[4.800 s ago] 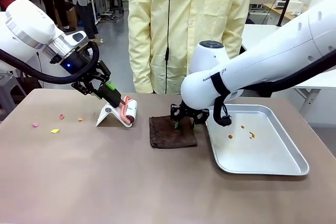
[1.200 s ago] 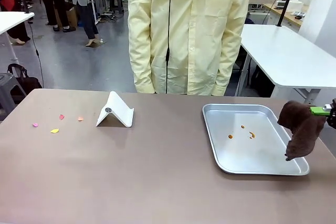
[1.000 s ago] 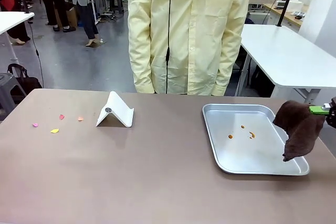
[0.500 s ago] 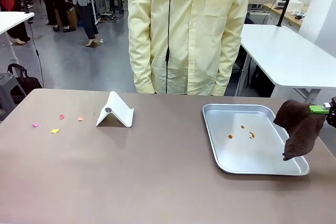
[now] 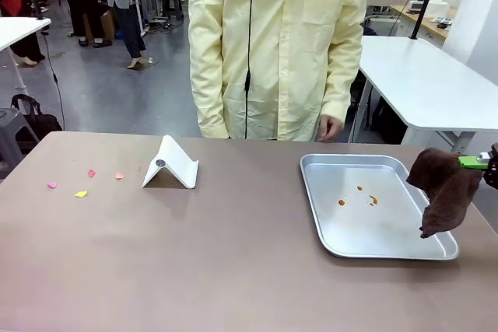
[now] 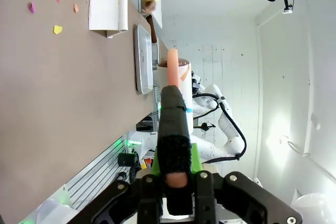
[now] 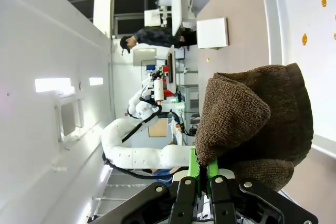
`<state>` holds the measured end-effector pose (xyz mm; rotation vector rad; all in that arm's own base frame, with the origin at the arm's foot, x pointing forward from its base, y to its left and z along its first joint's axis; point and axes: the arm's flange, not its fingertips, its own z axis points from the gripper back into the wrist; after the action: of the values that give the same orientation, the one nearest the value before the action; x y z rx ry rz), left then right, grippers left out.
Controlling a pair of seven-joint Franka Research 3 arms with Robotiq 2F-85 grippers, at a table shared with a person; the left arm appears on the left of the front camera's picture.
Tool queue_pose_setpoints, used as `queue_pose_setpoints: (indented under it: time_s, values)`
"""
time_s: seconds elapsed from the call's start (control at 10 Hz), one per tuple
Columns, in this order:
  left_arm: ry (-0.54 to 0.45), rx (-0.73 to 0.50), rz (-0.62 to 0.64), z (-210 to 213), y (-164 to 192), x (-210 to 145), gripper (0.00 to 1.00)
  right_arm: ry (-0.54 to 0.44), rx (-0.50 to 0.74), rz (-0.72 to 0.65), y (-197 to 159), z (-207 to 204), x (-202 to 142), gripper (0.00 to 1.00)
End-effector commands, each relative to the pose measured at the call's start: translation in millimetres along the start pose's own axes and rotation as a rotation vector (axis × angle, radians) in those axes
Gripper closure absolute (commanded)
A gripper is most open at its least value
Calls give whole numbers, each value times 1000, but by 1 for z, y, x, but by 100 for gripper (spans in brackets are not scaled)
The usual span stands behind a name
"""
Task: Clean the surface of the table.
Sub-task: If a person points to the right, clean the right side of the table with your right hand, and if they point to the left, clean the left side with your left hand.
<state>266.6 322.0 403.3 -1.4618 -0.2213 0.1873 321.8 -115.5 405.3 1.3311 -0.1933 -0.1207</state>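
The taupe-brown table [image 5: 233,262] carries small coloured scraps [image 5: 81,193] at its left end. My right gripper [image 5: 473,164] sits at the right edge of the front view, shut on a dark brown cloth [image 5: 445,192] that hangs over the tray's right rim. In the right wrist view the green pads [image 7: 193,169] pinch the cloth [image 7: 252,124]. My left gripper [image 6: 174,156] is shut on a lint roller [image 6: 175,77] with a pink and black handle, held in the air beside the table [image 6: 52,103]. The scraps [image 6: 58,29] lie far ahead of it.
A steel tray [image 5: 420,250] with a few orange crumbs [image 5: 341,202] lies at the right. A white folded stand [image 5: 171,165] sits left of centre at the back. A person in a pale yellow coat stands at the far side, one hand [image 5: 331,127] low near the tray.
The arms have left the middle of the table, taking the roller and the cloth. In the last second the cloth swayed slightly and the person's hand came into sight.
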Motion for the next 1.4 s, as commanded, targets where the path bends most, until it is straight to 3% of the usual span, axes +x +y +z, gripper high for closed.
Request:
queue_pose_setpoints:
  time_s: [0.0,1.1,1.2,1.3]
  values:
    - [7,-11,-16,0,-2,-6,95,-19,-6,-22,6,-4,-1,100]
    - [7,-11,-16,0,-2,-6,95,-19,-6,-22,6,-4,-1,100]
    - [7,-11,-16,0,-2,-6,95,0,0,-1,0,0,0,94]
    - [7,-11,-16,0,-2,-6,95,-60,-140,58,11,-18,8,94]
